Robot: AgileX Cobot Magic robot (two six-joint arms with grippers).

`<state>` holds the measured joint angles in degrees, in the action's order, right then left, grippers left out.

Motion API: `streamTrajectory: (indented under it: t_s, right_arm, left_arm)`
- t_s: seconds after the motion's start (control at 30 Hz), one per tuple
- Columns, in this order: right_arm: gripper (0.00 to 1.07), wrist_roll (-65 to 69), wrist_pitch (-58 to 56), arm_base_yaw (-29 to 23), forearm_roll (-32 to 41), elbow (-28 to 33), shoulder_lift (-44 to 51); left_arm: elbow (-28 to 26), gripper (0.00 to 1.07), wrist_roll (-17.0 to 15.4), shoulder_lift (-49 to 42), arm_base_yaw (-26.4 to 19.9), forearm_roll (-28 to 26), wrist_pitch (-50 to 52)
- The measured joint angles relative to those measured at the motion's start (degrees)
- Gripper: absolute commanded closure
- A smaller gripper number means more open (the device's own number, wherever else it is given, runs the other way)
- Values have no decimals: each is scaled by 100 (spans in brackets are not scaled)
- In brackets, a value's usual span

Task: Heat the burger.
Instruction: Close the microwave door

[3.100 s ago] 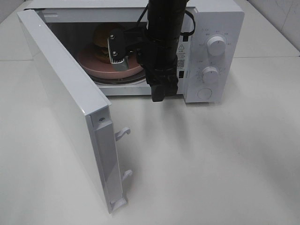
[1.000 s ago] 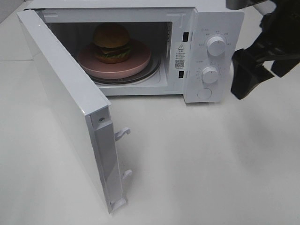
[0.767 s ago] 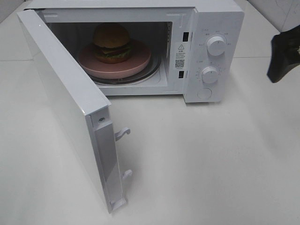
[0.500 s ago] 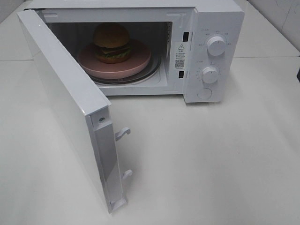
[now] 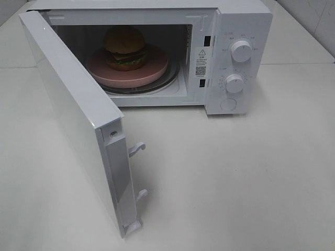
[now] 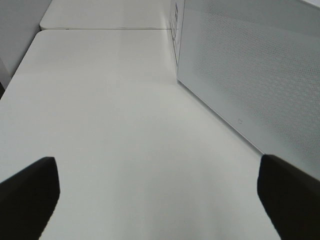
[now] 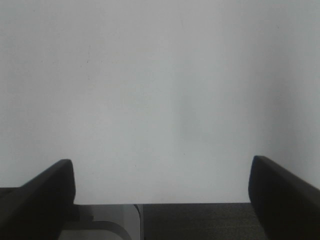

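In the exterior high view, a white microwave (image 5: 246, 21) stands on a pale table (image 5: 235, 178) with its door (image 5: 68, 115) swung wide open toward the left. The burger (image 5: 124, 48) sits upright in the middle of a round pink plate (image 5: 157, 70) inside the cavity, and the plate rests on the glass turntable (image 5: 171, 79). Two white knobs, an upper one (image 5: 241, 50) and a lower one (image 5: 235, 83), sit on the control panel to the right of the cavity.

In the left wrist view, the left fingers (image 6: 30, 200) are dark and spread far apart, with only bare table between them. A white, finely dotted face of the microwave rises beside them.

In the right wrist view, the right fingers (image 7: 42, 195) are also spread wide and grip nothing, facing a plain white surface.
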<state>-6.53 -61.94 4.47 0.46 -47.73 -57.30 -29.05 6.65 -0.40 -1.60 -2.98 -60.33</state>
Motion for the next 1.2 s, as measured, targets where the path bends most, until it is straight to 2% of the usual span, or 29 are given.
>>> streamTrajectory:
  t_s: [0.2,0.23,0.3,0.33,0.6,0.73,1.07,1.17,1.2]
  right_arm:
    - [35,0,-138,0,0,699,1306]
    - [36,0,-143,0,0,917,1765]
    - [36,0,-149,0,0,991,1977]
    - [36,0,-160,0,0,1146,2464]
    - [36,0,-155,0,0,1599,3696]
    - [36,-6,-143,0,0,1650,4521]
    - [36,-29,-138,0,-46,1696,5586]
    - [31,80,-120,0,-92,1696,5747]
    - [27,189,-103,-29,-115,1696,5752]
  left_arm:
    - [0,2,0,0,0,0,0]
    - [0,2,0,0,0,0,0]
    - [0,2,0,0,0,0,0]
    - [0,2,0,0,0,0,0]
    - [0,2,0,0,0,0,0]
    - [0,2,0,0,0,0,0]
    - [0,2,0,0,0,0,0]
    - [0,2,0,0,0,0,0]
    - [0,2,0,0,0,0,0]
